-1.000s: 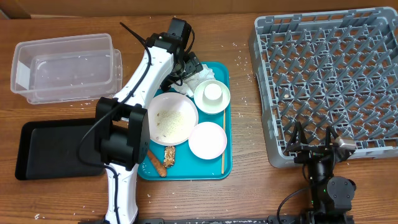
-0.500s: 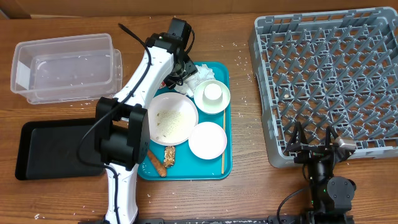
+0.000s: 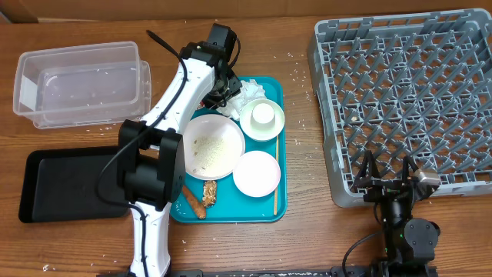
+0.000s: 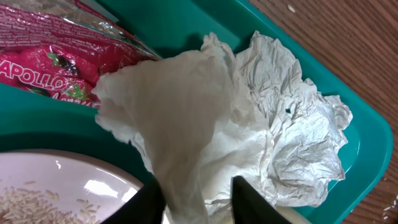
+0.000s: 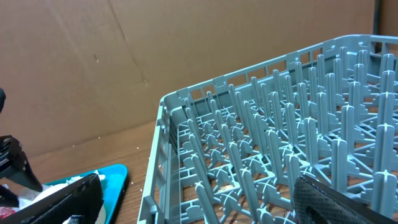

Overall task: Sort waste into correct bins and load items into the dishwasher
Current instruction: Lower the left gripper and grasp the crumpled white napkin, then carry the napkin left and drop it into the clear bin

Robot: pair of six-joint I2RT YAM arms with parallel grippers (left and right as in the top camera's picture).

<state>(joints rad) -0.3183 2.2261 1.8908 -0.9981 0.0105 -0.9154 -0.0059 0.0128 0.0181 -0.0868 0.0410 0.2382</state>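
1. Hardly anything moved vs 1 s ago: L arm [image 3: 181, 92] shifted a hair and its cable end sits slightly further left. Dishes, bins and R side are in the same spots.
2. L fingers [image 4: 154, 200] are closing on the napkin [image 4: 249, 137]. In the wrist view a fold of white paper runs up btw them, while the rest lies crumpled on the teal tray [image 3: 265, 204].
3. Napkin is at the tray's far edge, just left of the cup [image 3: 262, 117] and far of the rice bowl [image 3: 213, 146].
4. Red wrapper [image 4: 50, 56] lies on the tray just beside the napkin, partly under it.
5. Cup stands upright on the tray, right of the bowl. An empty white plate [image 3: 256, 173] sits near of it, touching the bowl's rim.
6. Chopstick [image 3: 275, 173] lies along the tray's right side, running near-to-far.
7. Food scraps [image 3: 198, 198] are at the tray's near-left corner, w/ L arm overlapping them.
8. Clear bin [image 3: 77, 81] sits far left on the desk [image 3: 307, 238], w/ the black tray [image 3: 69, 185] near of it. Both are well apart from the napkin.
9. Dish rack [image 3: 407, 92] is on the right side, w/ no dishes in it.
10. R fingers [image 5: 348, 202] are spread wide, grasping nothing, at the rack's near edge.
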